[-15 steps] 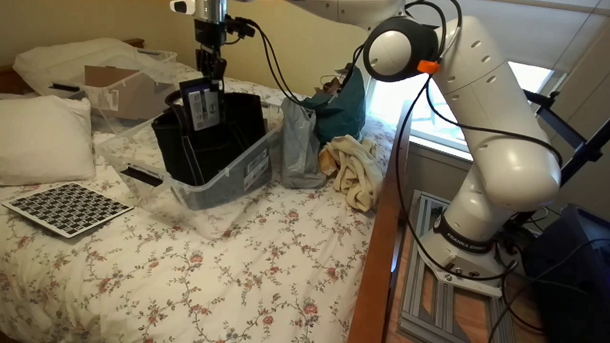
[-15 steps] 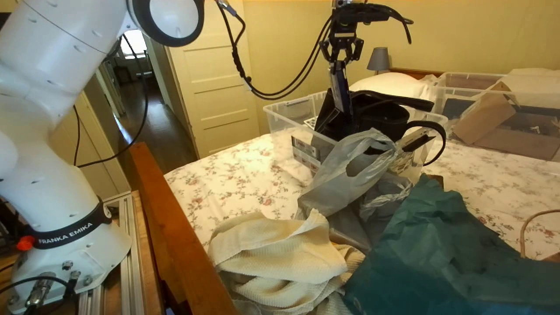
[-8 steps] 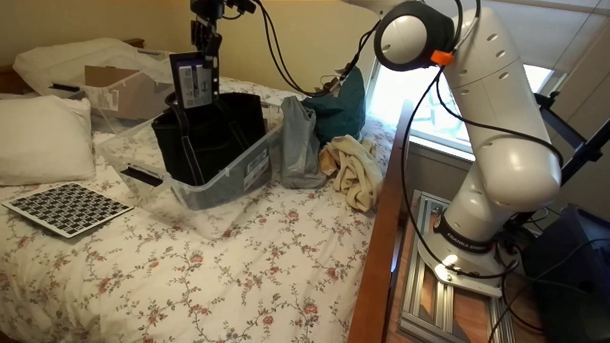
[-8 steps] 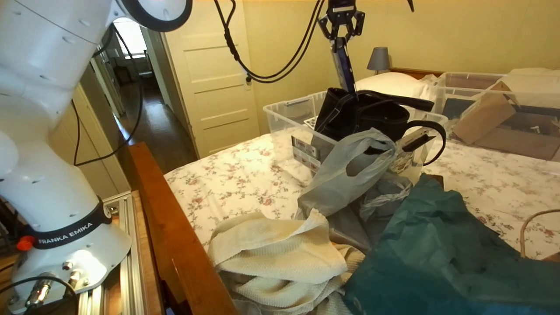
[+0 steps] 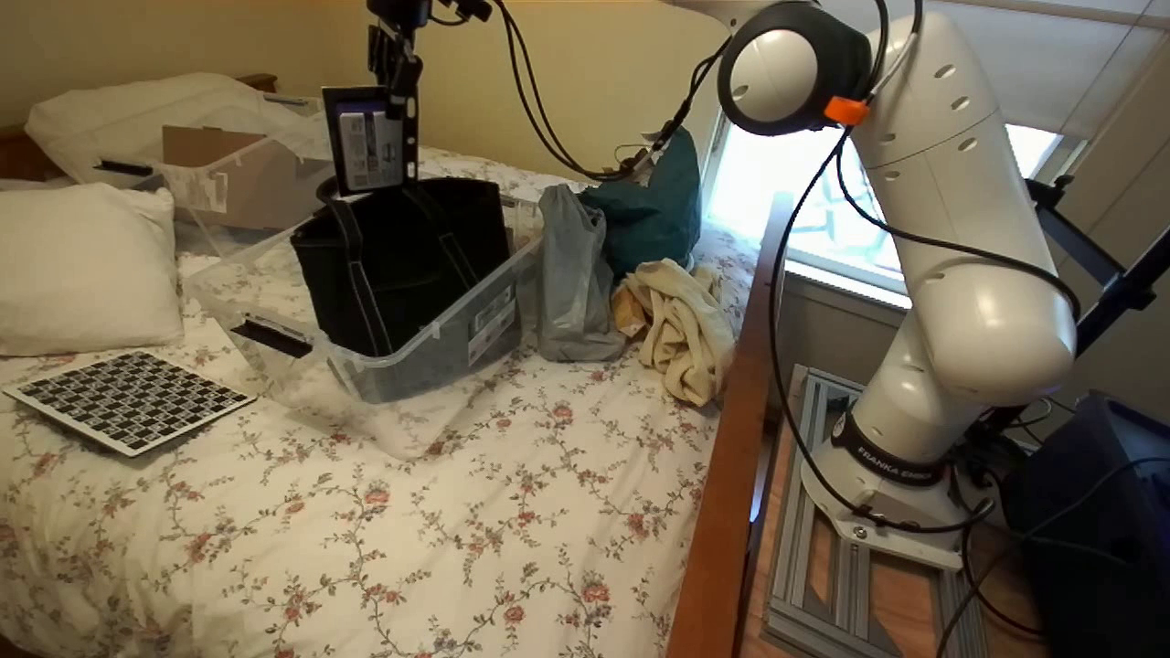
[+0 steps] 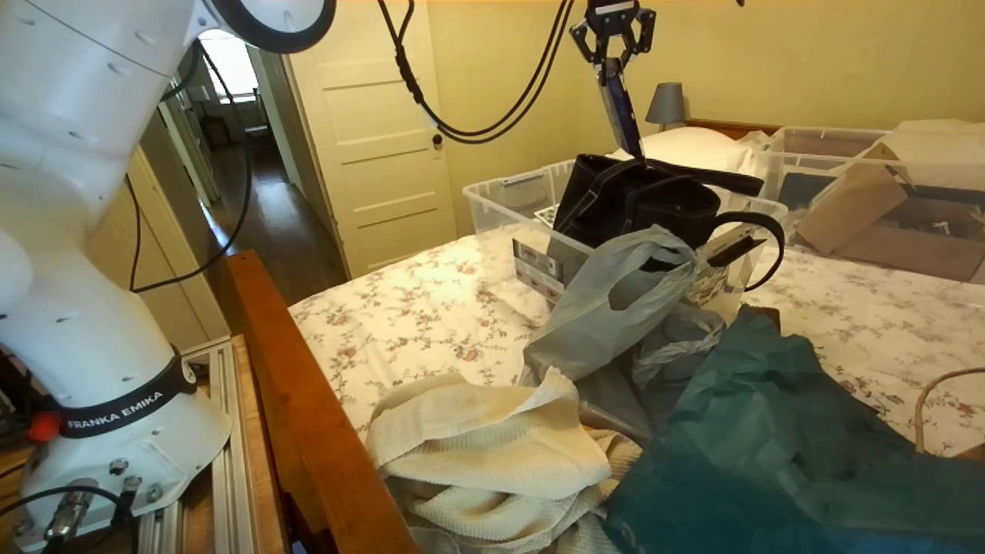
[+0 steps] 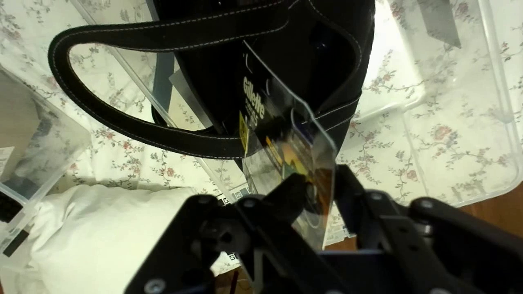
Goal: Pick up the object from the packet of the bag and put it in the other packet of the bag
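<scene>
One flat Gillette-marked package (image 5: 368,142), clasped by the robotic tool (image 6: 612,71), hangs at a slight tilt over a black fabric bag (image 5: 416,274); whether the package's lower edge touches the bag cannot be told. The bag sits inside a clear plastic bin (image 5: 388,379) on a floral-covered bed (image 5: 512,512), near a black-and-white checkered board (image 5: 132,402) and a white pillow (image 5: 87,265).
</scene>
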You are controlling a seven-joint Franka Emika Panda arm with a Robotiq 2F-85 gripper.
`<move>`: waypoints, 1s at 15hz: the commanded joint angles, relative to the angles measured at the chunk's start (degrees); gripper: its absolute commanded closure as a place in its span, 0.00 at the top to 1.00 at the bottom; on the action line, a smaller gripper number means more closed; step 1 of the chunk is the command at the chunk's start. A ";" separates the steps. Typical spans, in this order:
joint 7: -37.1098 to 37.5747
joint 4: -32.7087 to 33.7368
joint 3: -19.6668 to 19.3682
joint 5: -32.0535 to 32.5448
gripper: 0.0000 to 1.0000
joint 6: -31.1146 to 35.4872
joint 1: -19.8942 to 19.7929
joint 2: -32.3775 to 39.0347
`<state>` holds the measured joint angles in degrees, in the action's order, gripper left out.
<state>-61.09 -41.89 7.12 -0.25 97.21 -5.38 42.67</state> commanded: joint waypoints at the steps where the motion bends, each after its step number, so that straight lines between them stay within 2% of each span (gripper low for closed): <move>1: 1.32 -3.00 -0.46 0.14 0.07 1.72 -0.12 -1.63; 8: 0.36 -5.39 0.02 -0.46 0.07 3.19 -0.76 -0.87; 15: -0.30 -8.02 0.19 -0.58 0.07 7.73 -1.01 -0.57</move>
<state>-60.68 -47.71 6.93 -0.27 102.37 -5.95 42.92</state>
